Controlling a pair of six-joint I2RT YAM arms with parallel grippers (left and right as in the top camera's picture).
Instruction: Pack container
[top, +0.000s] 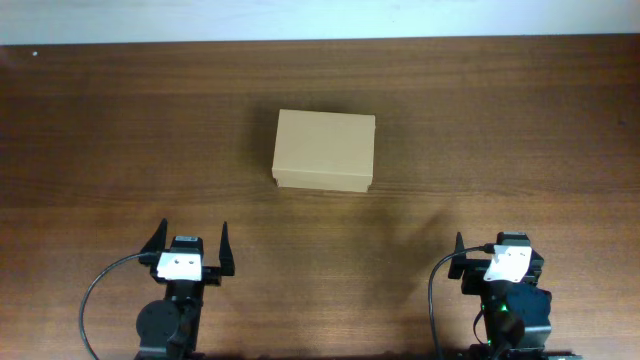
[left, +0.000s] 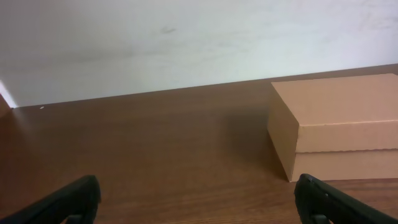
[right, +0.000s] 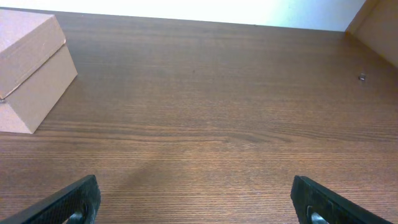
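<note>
Dark brown wooden surface (top: 120, 130) is filling nearly every view, and a white wall (left: 186, 43) is rising behind it in the left wrist view. The container (top: 324, 150) is sitting flat on the surface with its flap lid down, the seam under the lid showing as a thin line along its near side; its inside is hidden. The left claw (top: 193, 240) is sitting to the near left of the container, well apart from it, spread wide with nothing between its fingers (left: 74, 199). The left wrist view is catching only their dark tips at the bottom corners, and the container is being cut off there by the right edge. The right claw (right: 196, 202) is sitting to the near right of the container, also well apart, spread wide and empty, though from overhead only one of its fingers is showing clearly. In the right wrist view the container is being cropped by the left edge. A tan shape (right: 379, 28) is poking in at the top right corner, too cut off to identify, and a tiny dark speck (right: 362, 76) far right of the container is too small to make out.
</note>
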